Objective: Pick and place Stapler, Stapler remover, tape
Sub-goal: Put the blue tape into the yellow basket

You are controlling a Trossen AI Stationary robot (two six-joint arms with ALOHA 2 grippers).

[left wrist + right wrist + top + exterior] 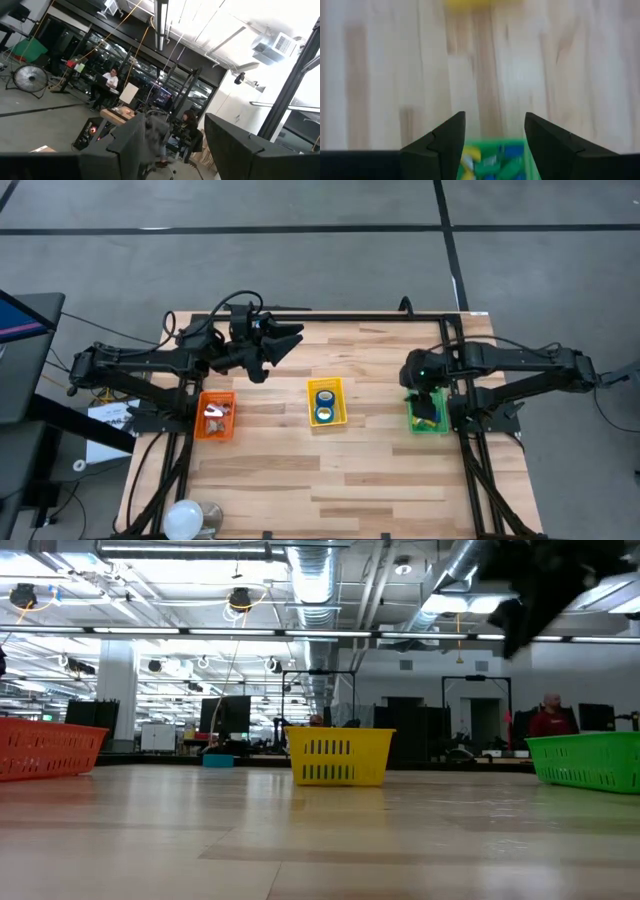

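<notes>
Three small baskets stand in a row on the wooden table (330,470): orange (215,416) at the left, yellow (327,402) in the middle, green (428,420) at the right. Blue tape rolls (323,394) lie in the yellow basket. Pale small pieces (213,415) lie in the orange one. I cannot make out the stapler or the stapler remover. My right gripper (495,135) hangs open above the green basket (495,160), pointing steeply down, with nothing between its fingers. Blurred blue and yellow pieces show in that basket. My left gripper (288,340) is raised at the far left, open and empty.
A white bulb-shaped object (183,520) and a round metal thing (210,513) sit at the near left corner. Bare wood lies between the baskets and along the near side. A monitor (25,320) stands beyond the table's left edge. People sit in the room behind.
</notes>
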